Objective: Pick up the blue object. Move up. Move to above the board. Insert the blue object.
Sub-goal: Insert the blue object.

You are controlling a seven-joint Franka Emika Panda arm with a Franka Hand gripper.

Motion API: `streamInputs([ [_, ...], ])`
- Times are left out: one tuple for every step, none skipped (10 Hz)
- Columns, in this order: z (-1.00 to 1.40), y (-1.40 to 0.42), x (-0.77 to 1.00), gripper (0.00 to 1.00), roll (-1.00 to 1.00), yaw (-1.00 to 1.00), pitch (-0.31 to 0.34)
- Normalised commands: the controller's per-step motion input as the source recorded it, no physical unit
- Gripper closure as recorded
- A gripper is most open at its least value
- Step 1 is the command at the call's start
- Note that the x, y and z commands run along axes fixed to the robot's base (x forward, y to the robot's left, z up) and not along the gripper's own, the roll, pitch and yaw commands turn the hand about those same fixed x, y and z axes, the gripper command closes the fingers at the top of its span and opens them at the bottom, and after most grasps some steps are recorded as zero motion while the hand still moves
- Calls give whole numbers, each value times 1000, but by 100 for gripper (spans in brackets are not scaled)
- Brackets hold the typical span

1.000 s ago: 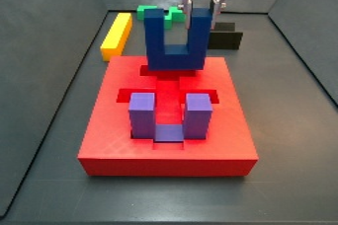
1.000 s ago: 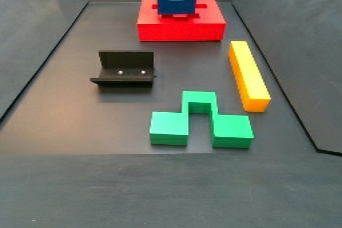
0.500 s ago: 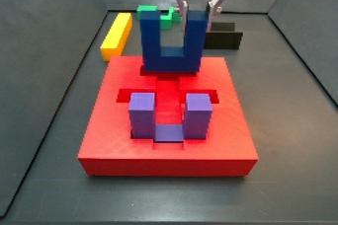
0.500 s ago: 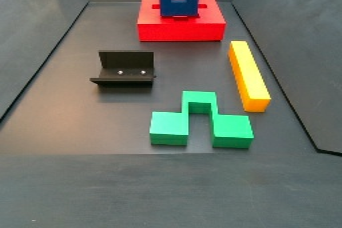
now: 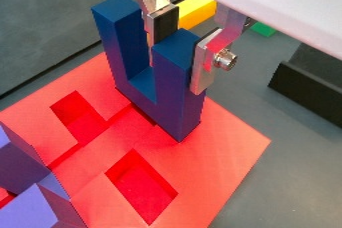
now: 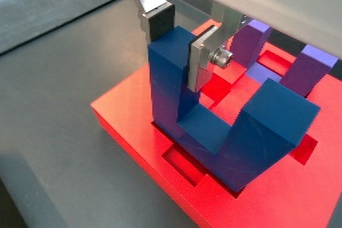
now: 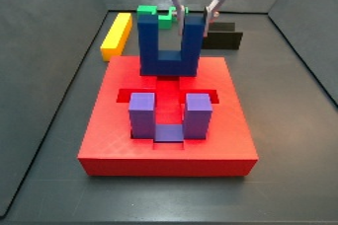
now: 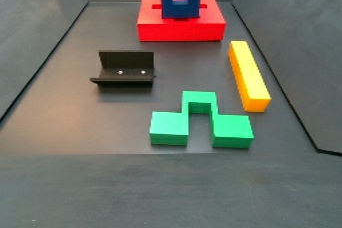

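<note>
My tool (image 5: 185,34) hangs over the far end of the board (image 7: 119,142), clamped on one prong of the blue block (image 7: 169,49). In the first wrist view a silver finger (image 6: 205,60) lies flat against the outer face of that prong, while the dark pad of its partner presses from inside the gap between the prongs. I grip a single prong because the block's full width would likely not fit between the fingers. The block is carried upright, prongs up and base down, so that the base can enter a recess first.

In a wrist view the base sits at or just above the red surface (image 5: 214,162), beside open recesses (image 5: 139,182); whether it already touches cannot be told. I judge the insertion step to be in hand, with the block not yet sunk in.

The purple block (image 7: 166,116) stands seated in the near part of the board, prongs up. Away from the board, on the table (image 8: 80,152), lie the yellow bar (image 8: 247,74), the green block (image 8: 198,124) and the fixture (image 8: 124,69), all well clear of my path.
</note>
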Motion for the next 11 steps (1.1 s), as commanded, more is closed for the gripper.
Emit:
streamInputs([
  [-257, 9, 0, 100, -14, 0, 10],
  [-234, 66, 0, 100, -16, 0, 4],
  [-297, 57, 3, 100, -11, 0, 0],
  [-491, 23, 23, 100, 0, 0, 0],
  [-589, 0, 117, 100, 0, 0, 26],
  [-677, 0, 251, 100, 21, 40, 61],
  [-631, 0, 260, 100, 0, 0, 90],
  [-554, -17, 271, 100, 0, 0, 107],
  [-371, -23, 97, 100, -16, 0, 113],
  [-257, -11, 0, 100, -10, 0, 116],
  [-214, -17, 0, 100, 0, 0, 121],
])
